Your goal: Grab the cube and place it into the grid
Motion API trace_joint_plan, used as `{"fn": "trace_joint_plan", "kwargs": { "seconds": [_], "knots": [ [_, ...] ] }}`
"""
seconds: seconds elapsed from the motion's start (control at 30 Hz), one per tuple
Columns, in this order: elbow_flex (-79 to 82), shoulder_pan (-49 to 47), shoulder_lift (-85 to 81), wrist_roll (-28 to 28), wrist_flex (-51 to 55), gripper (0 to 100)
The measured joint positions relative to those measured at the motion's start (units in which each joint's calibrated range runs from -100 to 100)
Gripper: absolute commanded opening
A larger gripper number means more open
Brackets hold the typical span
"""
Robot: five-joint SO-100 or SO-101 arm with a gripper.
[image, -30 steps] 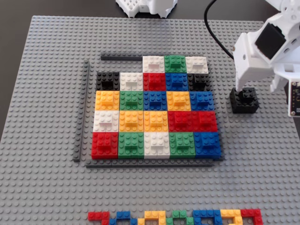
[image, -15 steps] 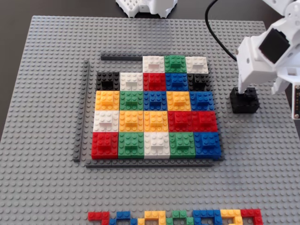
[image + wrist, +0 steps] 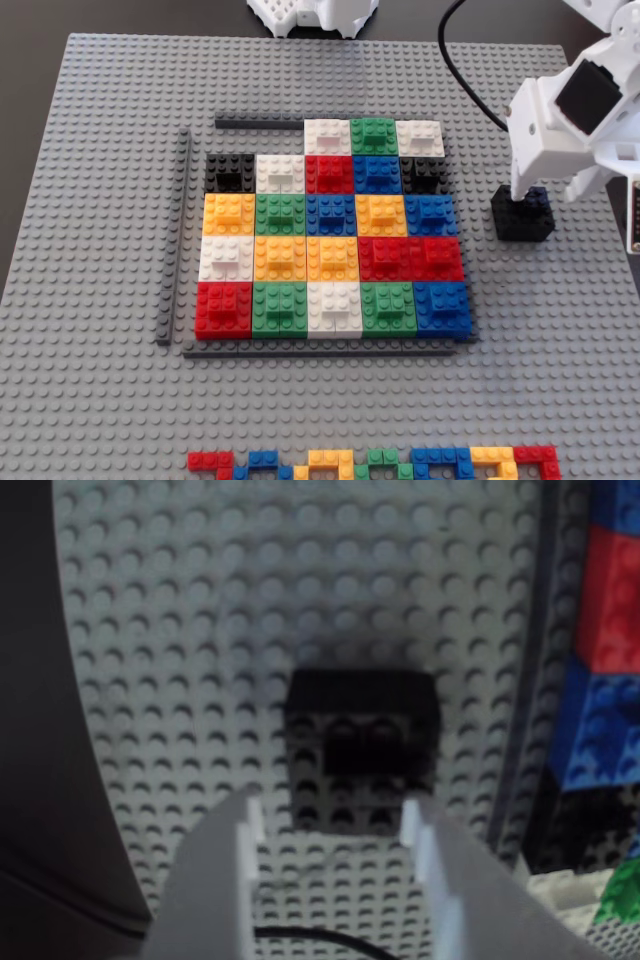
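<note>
The cube (image 3: 523, 218) is a small black block standing on the grey baseplate (image 3: 100, 200), just right of the grid (image 3: 330, 235). The grid is a patchwork of coloured blocks; bare baseplate shows in its top-left corner. My white gripper (image 3: 552, 192) hangs right over the cube, one finger reaching down onto its top. In the wrist view the gripper (image 3: 331, 808) is open, with the cube (image 3: 362, 750) just beyond the fingertips and nothing held between them. The grid's edge (image 3: 610, 680) shows at the right there.
Thin dark-grey strips (image 3: 172, 240) frame the grid. A row of small coloured bricks (image 3: 375, 462) lies at the baseplate's near edge. A white part (image 3: 315, 12) sits at the far edge, and a black cable (image 3: 460, 70) runs toward the arm.
The gripper has shifted a little to the right over the cube. The cube has stayed on the baseplate.
</note>
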Motion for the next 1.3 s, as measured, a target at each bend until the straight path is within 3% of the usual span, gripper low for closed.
{"fn": "trace_joint_plan", "kwargs": {
  "seconds": [1.03,1.3],
  "knots": [
    [-1.94,1.31,-0.17,0.05,2.15,5],
    [1.06,1.17,-11.37,0.39,3.32,5]
  ]
}}
